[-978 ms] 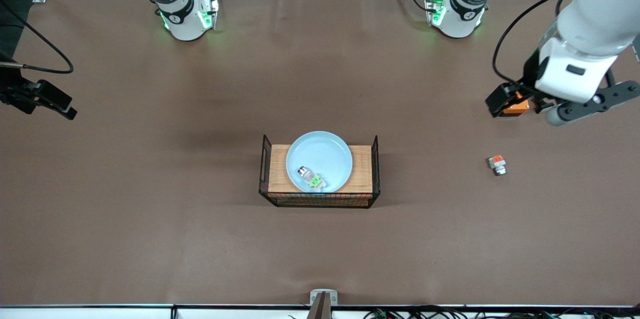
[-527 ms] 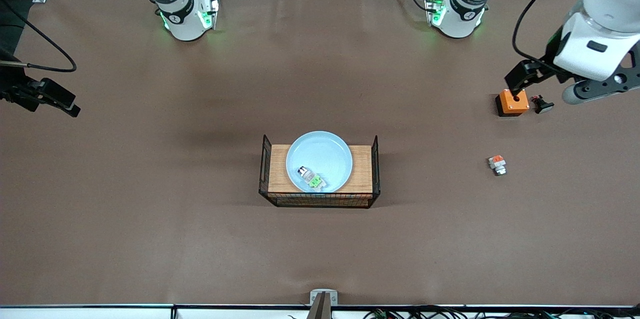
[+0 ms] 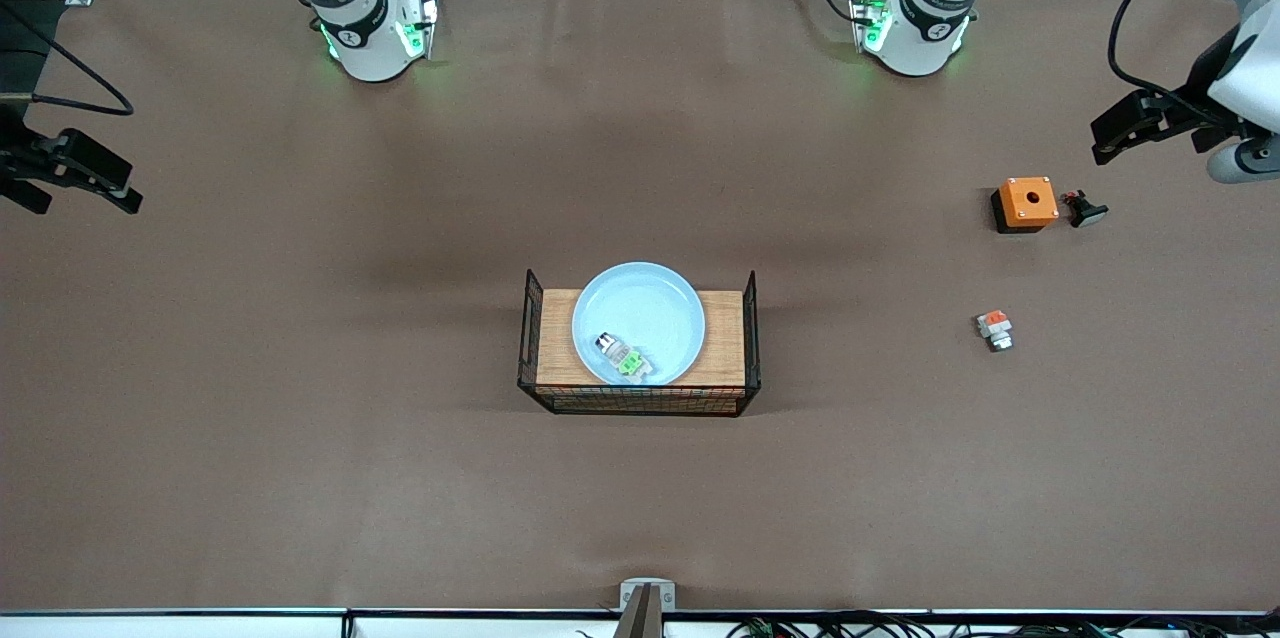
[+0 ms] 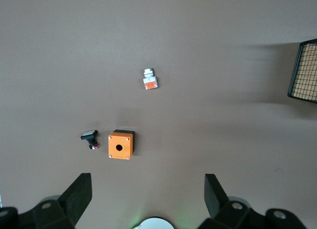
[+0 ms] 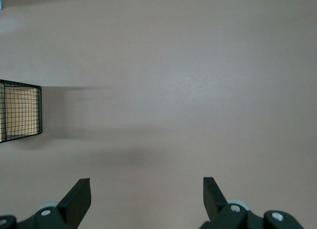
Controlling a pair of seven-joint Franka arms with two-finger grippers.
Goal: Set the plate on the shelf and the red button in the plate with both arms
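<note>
The pale-blue plate (image 3: 642, 302) lies on the wooden board (image 3: 724, 343) inside a black wire basket (image 3: 752, 330) at mid table. The green button (image 3: 622, 355), a small white-grey block showing its green face, lies in the plate at the side nearer the front camera. My left gripper (image 3: 1125, 130) is open and empty, up in the air at the left arm's end of the table, beside the orange box (image 3: 1026, 203); in the left wrist view its fingers (image 4: 79, 193) stand wide apart. My right gripper (image 3: 82, 186) is open and empty over bare table at the right arm's end.
The orange box with a hole (image 4: 121, 144) sits beside a small black part (image 4: 89, 138). A short white block with an orange top (image 3: 994, 328) lies nearer the front camera than the box. The basket's end shows in both wrist views (image 4: 304, 73) (image 5: 20, 114).
My left gripper has moved away from high above the orange box and swung out toward the left arm's end of the table. My right gripper has drifted a little outward and up.
</note>
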